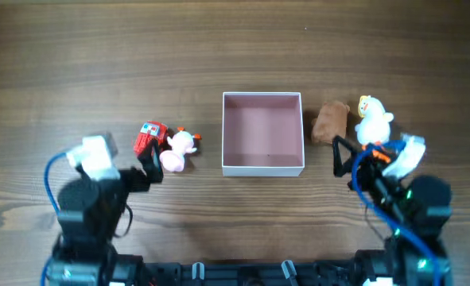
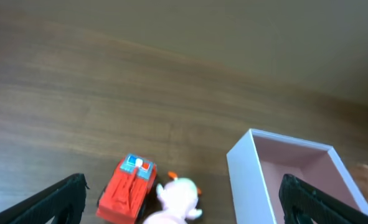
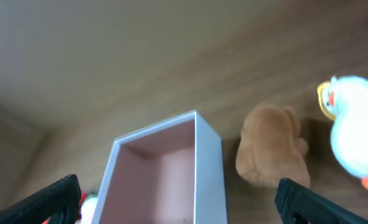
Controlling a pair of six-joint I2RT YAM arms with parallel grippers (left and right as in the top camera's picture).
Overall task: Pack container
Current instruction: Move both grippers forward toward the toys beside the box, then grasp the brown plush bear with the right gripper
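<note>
Left gripper point(image 1: 150, 168): fingers spread wide, empty, just short of red plastic toy truck point(image 1: 149, 137) and pink round toy animal point(image 1: 177, 151), the pair side by side near left wall.

Centre: square shallow white-walled container with pale pink inside point(image 1: 262, 168), empty. Nothing packed; judged at start, four toys left.

Brown plush bear point(image 1: 330, 123) just beside right wall, white duck toy point(image 1: 372, 121) beyond it.

Right gripper point(image 1: 346, 161): spread, empty, near bear.

Wooden table point(image 1: 99, 56) bare behind; room above box for drops.

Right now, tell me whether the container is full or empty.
Empty: the container shows only bare pink floor in the overhead view.
</note>
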